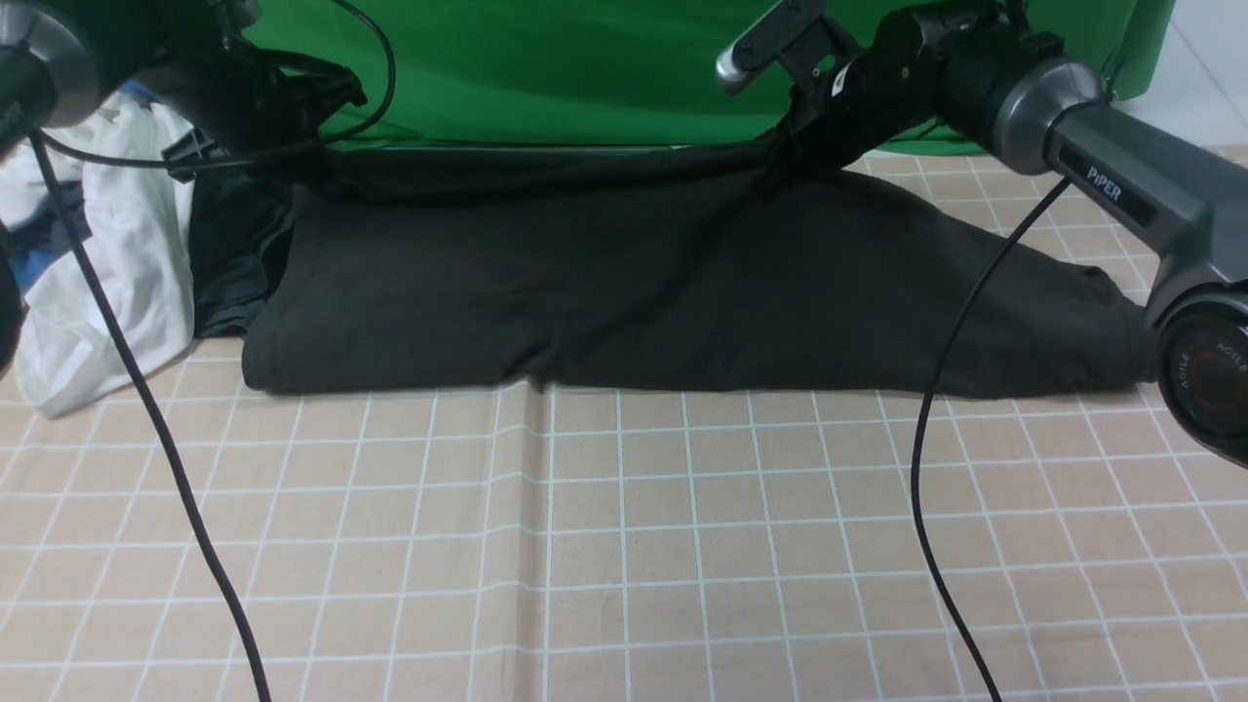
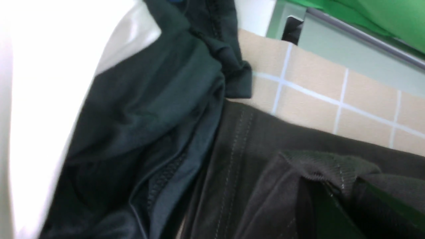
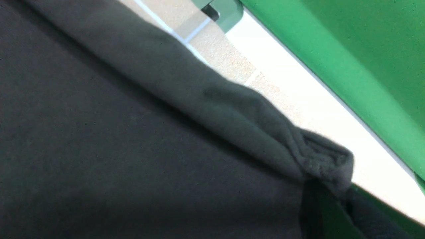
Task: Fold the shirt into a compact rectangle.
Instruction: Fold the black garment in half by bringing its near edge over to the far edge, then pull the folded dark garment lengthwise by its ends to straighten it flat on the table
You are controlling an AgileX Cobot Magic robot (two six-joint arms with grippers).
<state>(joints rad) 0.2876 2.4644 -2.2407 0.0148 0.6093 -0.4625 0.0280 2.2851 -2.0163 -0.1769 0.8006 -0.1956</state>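
Two black cables hang nearest the viewer, the left cable (image 1: 146, 409) and the right cable (image 1: 931, 439), both over one beige checked tablecloth (image 1: 624, 546).

Two grippers work at the far side. The left gripper (image 1: 310, 136) has its jaws pressed together on a ribbed, stitched edge of the shirt (image 1: 624, 283), as the left wrist view shows. The right gripper (image 1: 780, 166) likewise pinches a bunched fold of the same fabric.

One shirt, black-olive, lies across the far half of the table. Its far edge is raised and stretched between the two grippers, and its near edge rests on the tablecloth. Its right part tapers toward the right arm.

At far left lie one white garment (image 1: 127, 253) and one smaller dark greyish garment (image 1: 234, 253). The dark greyish garment touches the shirt's left end. One green backdrop (image 1: 585, 68) closes the far side.
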